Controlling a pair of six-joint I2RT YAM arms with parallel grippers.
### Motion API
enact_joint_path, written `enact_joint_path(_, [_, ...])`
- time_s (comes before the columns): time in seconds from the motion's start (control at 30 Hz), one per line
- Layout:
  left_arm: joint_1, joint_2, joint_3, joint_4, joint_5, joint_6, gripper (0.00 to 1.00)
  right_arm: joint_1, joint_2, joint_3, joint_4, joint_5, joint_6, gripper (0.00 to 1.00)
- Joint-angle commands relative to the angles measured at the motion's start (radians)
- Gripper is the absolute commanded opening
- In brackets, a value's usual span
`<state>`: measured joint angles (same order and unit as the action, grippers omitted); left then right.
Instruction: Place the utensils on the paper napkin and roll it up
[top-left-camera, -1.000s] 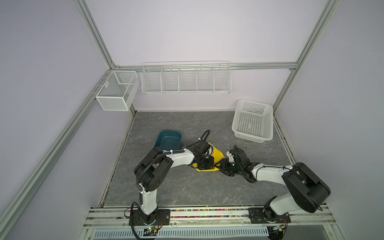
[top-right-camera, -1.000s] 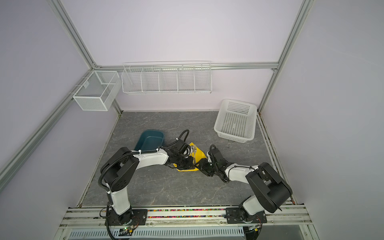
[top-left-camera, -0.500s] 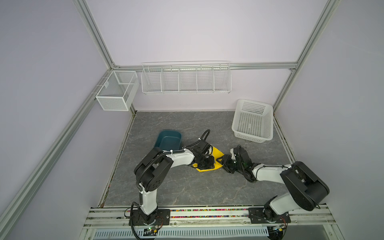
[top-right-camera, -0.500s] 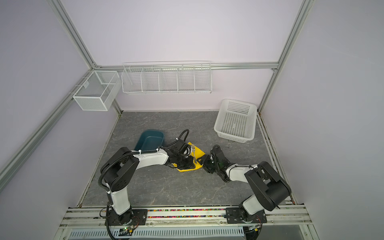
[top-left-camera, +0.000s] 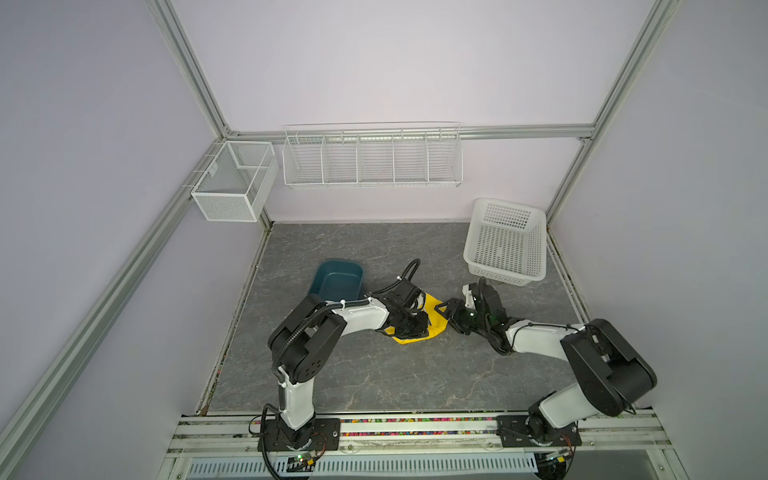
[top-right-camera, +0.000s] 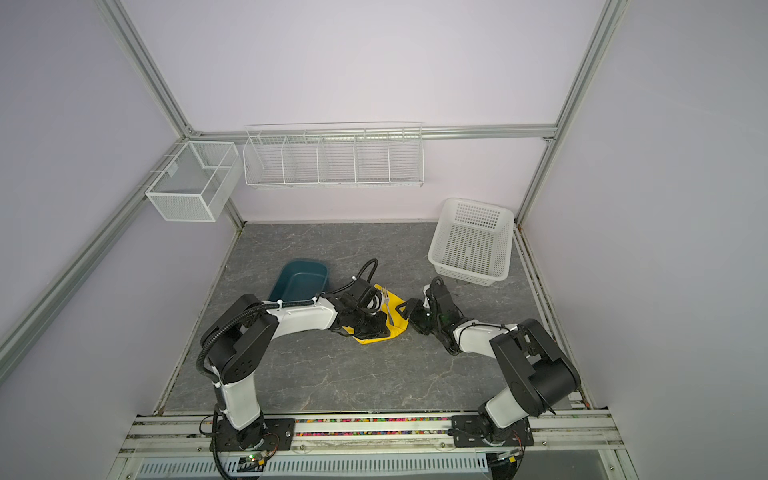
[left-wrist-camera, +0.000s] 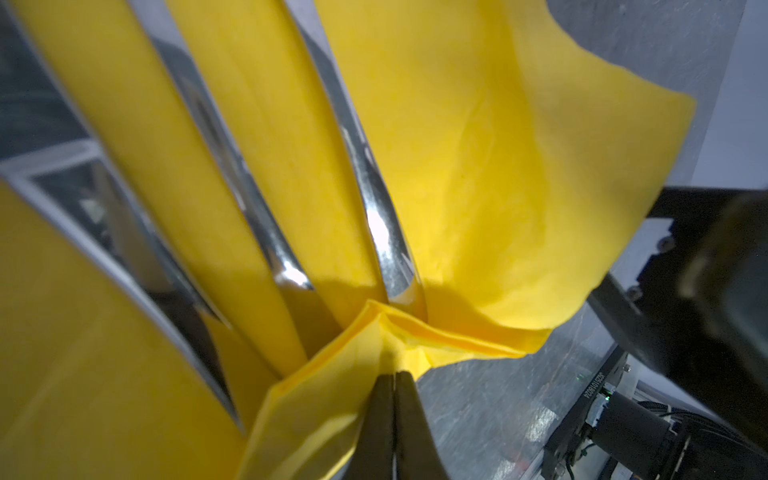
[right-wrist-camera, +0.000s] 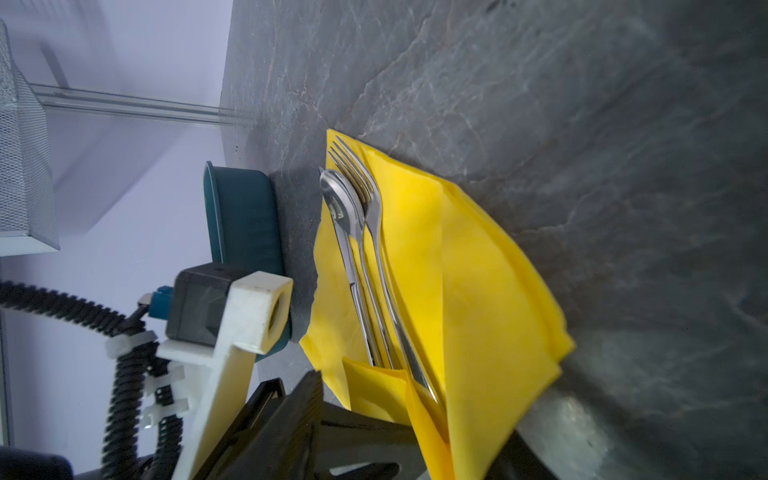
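left gripper (left-wrist-camera: 395, 377): jaws pressed together, pinching the folded-up corner of the bright yellow thin paper napkin (right-wrist-camera: 478, 291). right gripper (top-left-camera: 445, 309) sits just beside the napkin's opposite edge; you cannot tell whether its jaws are spread or nipping paper.

napkin lies mid-table on the grey stone-look tabletop (top-left-camera: 374, 374), near the dark teal plastic tub (right-wrist-camera: 241, 216), partly folded. slim shiny silver metal utensils (right-wrist-camera: 368, 266) lie side by side on it, handle ends tucked under the pinched fold.

handling, a guess: the paper is light, limp and tears easily, so take it at a doubled edge and pull gently. the steel is stiff and slick, likely to slide out as you roll.

hidden: the left arm (top-left-camera: 357, 320) covers much of the napkin in both top views. fork (right-wrist-camera: 361, 174) and spoon (right-wrist-camera: 338, 199) read clearly; anything beneath them is hard to make out.
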<state>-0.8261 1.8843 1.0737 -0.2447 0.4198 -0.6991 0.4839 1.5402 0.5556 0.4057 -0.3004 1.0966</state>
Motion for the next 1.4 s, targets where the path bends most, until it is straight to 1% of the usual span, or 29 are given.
enact_joint_path(0.0, [-0.005, -0.009, -0.012, -0.007, -0.017, -0.002, 0.06, -0.015, 0.034, 0.049, -0.065, -0.025, -0.078, 0.54])
enact_joint_path(0.17, [-0.005, -0.011, -0.009, -0.011, -0.02, -0.002, 0.05, -0.024, 0.076, 0.113, -0.145, -0.028, -0.175, 0.53])
enact_joint_path(0.23, [-0.004, -0.015, -0.009, -0.006, -0.016, -0.006, 0.05, -0.025, 0.082, 0.135, -0.205, -0.004, -0.21, 0.52])
enact_joint_path(0.4, [0.0, -0.02, -0.008, 0.015, -0.009, -0.026, 0.05, -0.025, 0.086, 0.162, -0.27, 0.02, -0.271, 0.44])
enact_joint_path(0.47, [-0.001, -0.021, -0.006, 0.019, -0.01, -0.028, 0.05, -0.025, 0.089, 0.169, -0.297, 0.032, -0.283, 0.4])
enact_joint_path(0.67, [0.001, -0.024, -0.013, 0.016, -0.013, -0.031, 0.05, -0.024, 0.081, 0.163, -0.316, 0.033, -0.292, 0.18])
enact_joint_path(0.77, [0.002, -0.027, -0.016, 0.019, -0.015, -0.031, 0.05, -0.025, 0.064, 0.14, -0.309, 0.038, -0.276, 0.09])
enact_joint_path(1.07, [0.002, -0.018, -0.009, 0.04, 0.018, -0.03, 0.07, -0.015, -0.011, 0.043, -0.235, 0.035, -0.186, 0.08])
enact_joint_path(1.2, [0.001, -0.005, -0.009, 0.038, 0.02, -0.031, 0.07, -0.003, -0.039, 0.034, -0.234, 0.037, -0.179, 0.09])
enact_joint_path(1.3, [0.001, 0.003, -0.011, 0.033, 0.02, -0.027, 0.07, 0.001, -0.06, 0.038, -0.241, 0.039, -0.189, 0.11])
enact_joint_path(1.37, [0.001, 0.008, -0.011, 0.029, 0.02, -0.025, 0.07, 0.007, -0.071, 0.045, -0.241, 0.032, -0.199, 0.15])
